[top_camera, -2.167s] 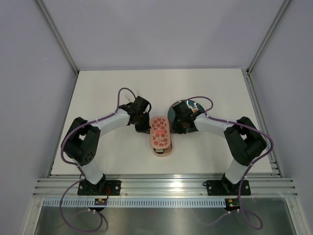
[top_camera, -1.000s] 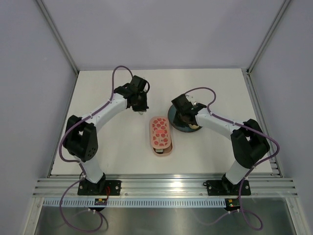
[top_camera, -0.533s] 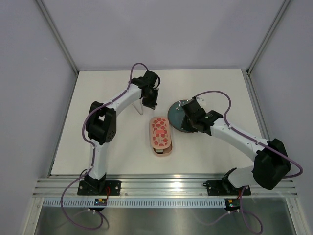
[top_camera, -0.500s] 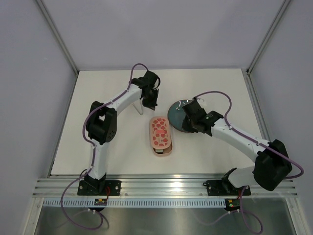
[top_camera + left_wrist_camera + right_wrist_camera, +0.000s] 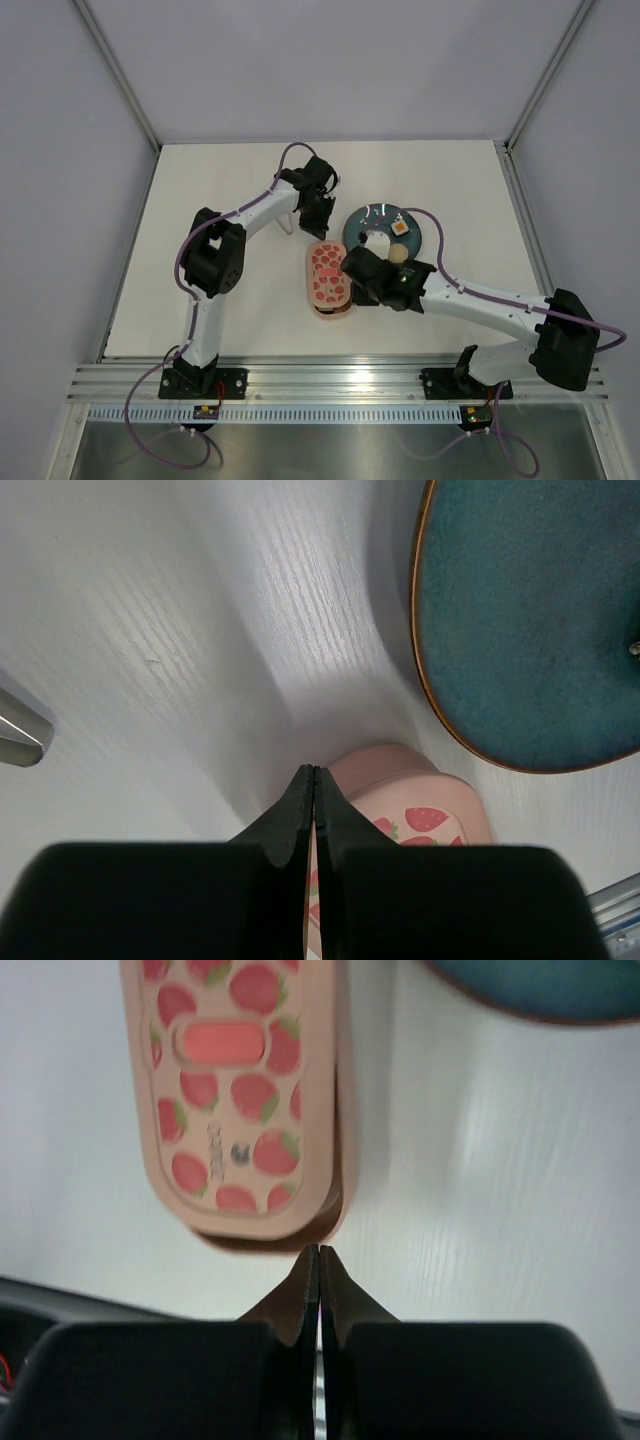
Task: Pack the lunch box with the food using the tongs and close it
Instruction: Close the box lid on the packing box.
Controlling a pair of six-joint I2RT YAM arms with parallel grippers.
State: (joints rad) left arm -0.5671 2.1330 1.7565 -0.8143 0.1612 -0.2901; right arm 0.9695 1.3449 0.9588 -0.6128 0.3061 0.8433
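Note:
The pink lunch box [image 5: 328, 282] lies mid-table with its strawberry lid [image 5: 240, 1090] resting on it, slightly askew. My left gripper [image 5: 321, 230] is shut and holds nothing, its tips [image 5: 314, 772] at the box's far end [image 5: 420, 800]. Also shut and holding nothing, my right gripper [image 5: 351, 272] hangs by the box's right side; in the right wrist view its tips [image 5: 318, 1250] point just below the lid's near end. Food stays on the teal plate [image 5: 372, 214]: an orange-topped cube [image 5: 400, 228] and a beige disc [image 5: 397, 253]. The tongs [image 5: 287, 224] lie left of the left gripper.
The plate's rim [image 5: 425, 670] is close to the right of the left fingers. The metal end of the tongs [image 5: 18, 735] shows at the left wrist view's edge. Grey walls enclose the table, and an aluminium rail [image 5: 330, 380] runs along its near edge.
The left gripper swung right and nearer, to the box's far end. The right arm left the plate and rose beside the box, uncovering the food. Both grippers stayed shut.

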